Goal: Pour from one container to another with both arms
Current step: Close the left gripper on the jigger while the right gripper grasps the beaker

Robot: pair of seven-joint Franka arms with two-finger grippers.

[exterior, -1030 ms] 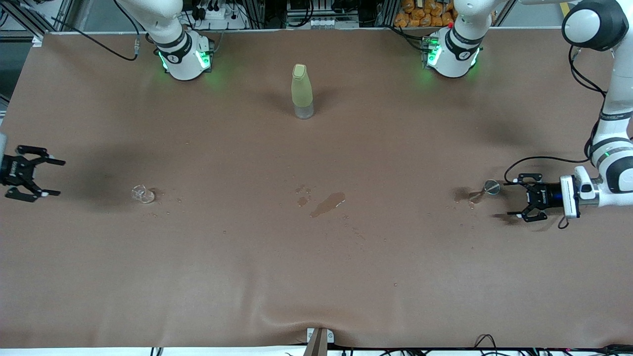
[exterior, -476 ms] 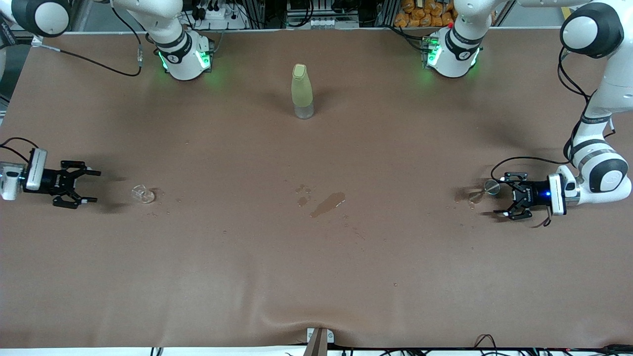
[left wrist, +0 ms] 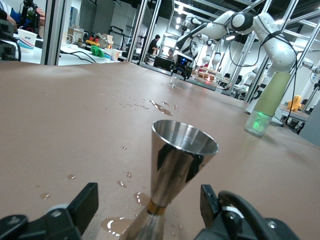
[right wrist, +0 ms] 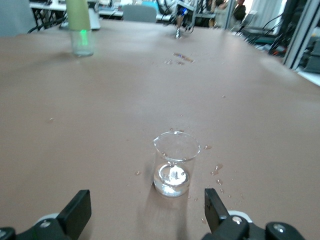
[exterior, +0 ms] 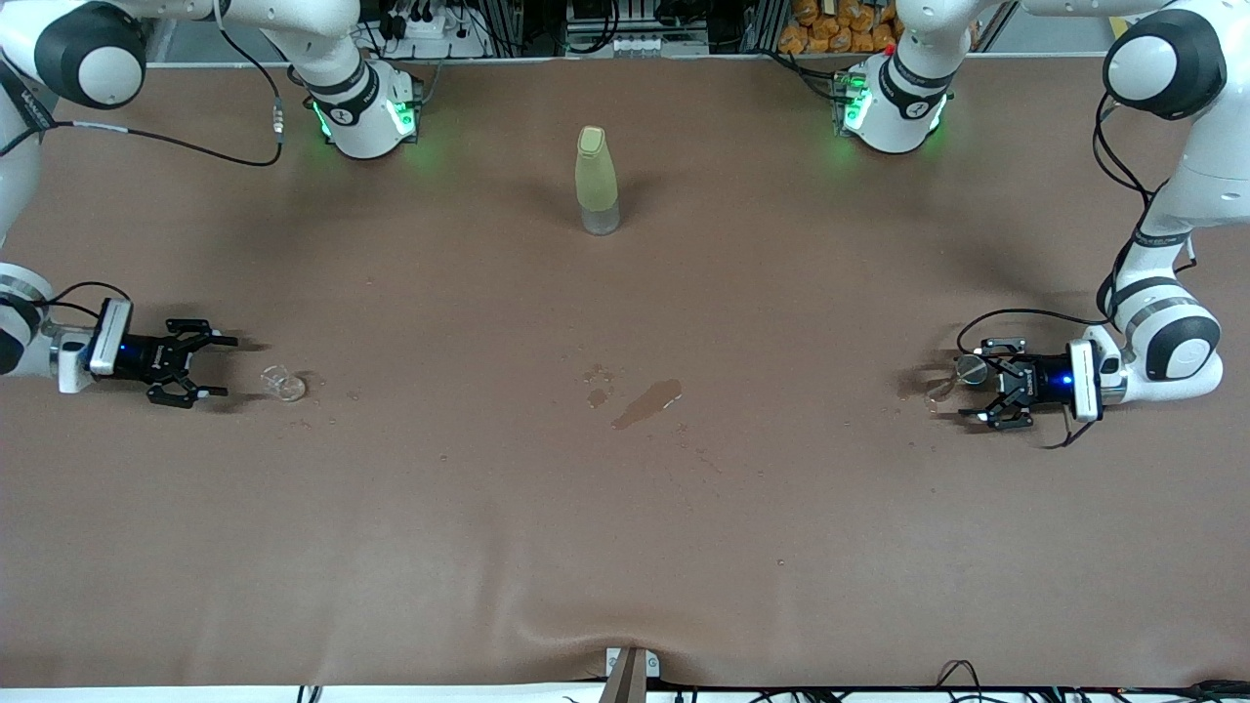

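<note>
Both grippers sit low over the table, each aimed at its own cup. Left gripper [exterior: 969, 391] has its jaws spread, one finger on either side of the metal hourglass cup [exterior: 962, 375] at the left arm's end of the table; its wrist view shows the metal cup [left wrist: 172, 175] standing upright between the two fingers [left wrist: 82, 207], with daylight on both sides, so nothing is clamped yet. Right gripper [exterior: 217, 366] is open too and lies close to the glass cup [exterior: 282, 383] at the right arm's end, the cup just ahead of the fingertips and not between them; in the right wrist view the glass cup [right wrist: 173, 170] stands upright with a little clear liquid in the bottom.

Compared with a second ago, both hands have closed in. The right one has come in from the table's edge to just short of the glass, and the left one has slid forward until its fingers straddle the metal cup and have begun to narrow. By my reading, the reach is nearly over and the grasp is the step in hand; no pouring has started.

Between the two cups, a dark spill [exterior: 646, 402] and scattered drops mark the brown table cover [exterior: 625, 547]. Well apart, nearer the robots' bases, stands a tall yellow-green bottle [exterior: 597, 181], untouched.
</note>
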